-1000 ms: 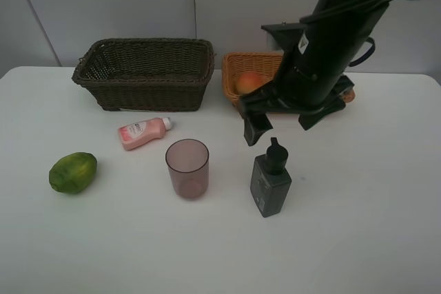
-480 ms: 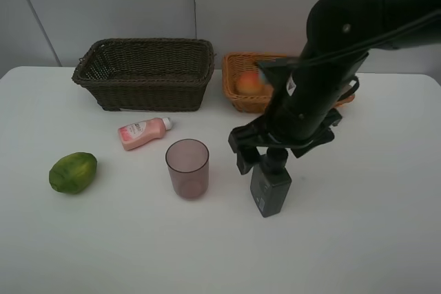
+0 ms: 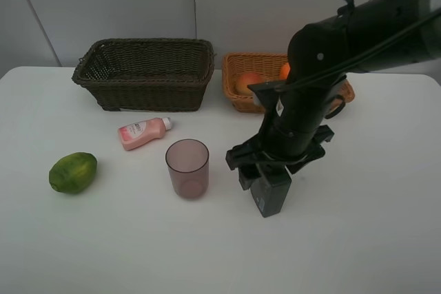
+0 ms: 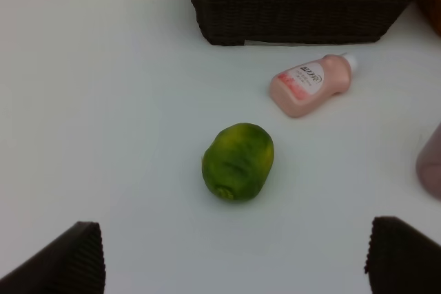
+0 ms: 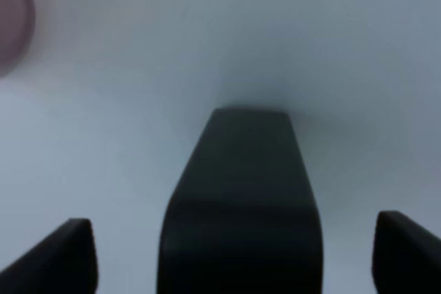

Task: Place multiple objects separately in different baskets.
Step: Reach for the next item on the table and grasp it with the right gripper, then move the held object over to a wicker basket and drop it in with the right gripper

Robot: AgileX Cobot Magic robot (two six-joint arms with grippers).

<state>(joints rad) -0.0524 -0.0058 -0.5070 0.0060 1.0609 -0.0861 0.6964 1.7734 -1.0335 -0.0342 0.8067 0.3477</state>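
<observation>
The scene is lit brightly and evenly, and only a faint, soft shadow is cast on the white table [image 3: 103,239] around the dark bottle [image 3: 274,197]. The right wrist view is blurred throughout: the bottle is rendered with soft edges, and a dim grey shadow is seen just beyond its end. The left wrist view is rendered sharp.

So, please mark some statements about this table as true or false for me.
The pink squeeze bottle lies on the table in front of the dark basket. True.
The mauve cup stands inside the dark basket. False: it stands on the table.
The right arm's jaws stand either side of the pump bottle. True.
A reddish fruit lies in the tan basket. True.
The green fruit lies in that basket too. False: it lies on the table.
</observation>
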